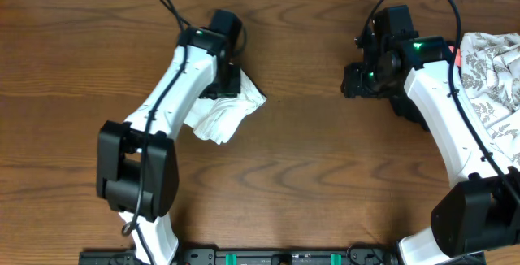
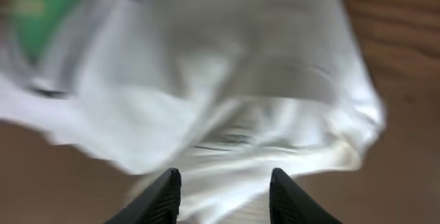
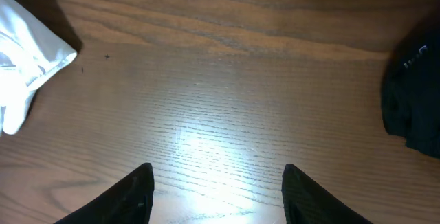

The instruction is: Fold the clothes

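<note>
White cotton T-shirt sat scrunched in a loose lump left of the middle of the wooden table. The left gripper was right over it, fingers part-way apart, but that view was too blurry to tell if any fabric was pinched. Further right, the right gripper hovered wide and empty over bare wood, so my worry was that a pull on that wad would snag several layers and drag the whole lump, with nothing pinning its far side.
</note>
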Robot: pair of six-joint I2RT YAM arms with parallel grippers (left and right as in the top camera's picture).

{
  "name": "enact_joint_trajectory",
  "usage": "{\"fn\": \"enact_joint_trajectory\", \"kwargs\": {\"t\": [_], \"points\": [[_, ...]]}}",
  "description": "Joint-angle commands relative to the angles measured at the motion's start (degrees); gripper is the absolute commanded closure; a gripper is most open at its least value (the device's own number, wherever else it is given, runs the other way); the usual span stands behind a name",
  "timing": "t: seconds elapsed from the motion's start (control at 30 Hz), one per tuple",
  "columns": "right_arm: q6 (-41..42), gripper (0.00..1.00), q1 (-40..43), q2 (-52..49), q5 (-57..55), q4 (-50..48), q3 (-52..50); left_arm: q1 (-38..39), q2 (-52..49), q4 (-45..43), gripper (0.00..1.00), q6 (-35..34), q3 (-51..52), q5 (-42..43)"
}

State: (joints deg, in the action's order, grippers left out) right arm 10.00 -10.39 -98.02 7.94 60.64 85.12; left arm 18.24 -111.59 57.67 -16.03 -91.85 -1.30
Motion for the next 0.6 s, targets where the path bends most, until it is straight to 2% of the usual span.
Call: {"fn": "enact_joint_trajectory", "kwargs": {"t": [0.0, 0.13, 0.3, 0.57], "points": [[-0.9, 0.42, -0.2, 0.3, 0.0, 0.3, 0.4, 0.1, 0.9, 0.7, 0.57, 1.0, 0.5, -5.5], [-0.9, 0.42, -0.2, 0.3, 0.0, 0.3, 0.4, 1.1, 0.9, 0.8, 0.51, 1.5, 3.0, -5.4], [-0.9, 0.42, -0.2, 0.3, 0.0, 0.5, 0.4, 2.4, 0.9, -1.3, 0.5, 7.3, 5.7, -5.4], [-0.9, 0.42, -0.2, 0.3, 0.0, 0.9, 0.4, 2.5, 0.9, -1.0, 0.49, 12.3, 7.0, -5.4]]}}
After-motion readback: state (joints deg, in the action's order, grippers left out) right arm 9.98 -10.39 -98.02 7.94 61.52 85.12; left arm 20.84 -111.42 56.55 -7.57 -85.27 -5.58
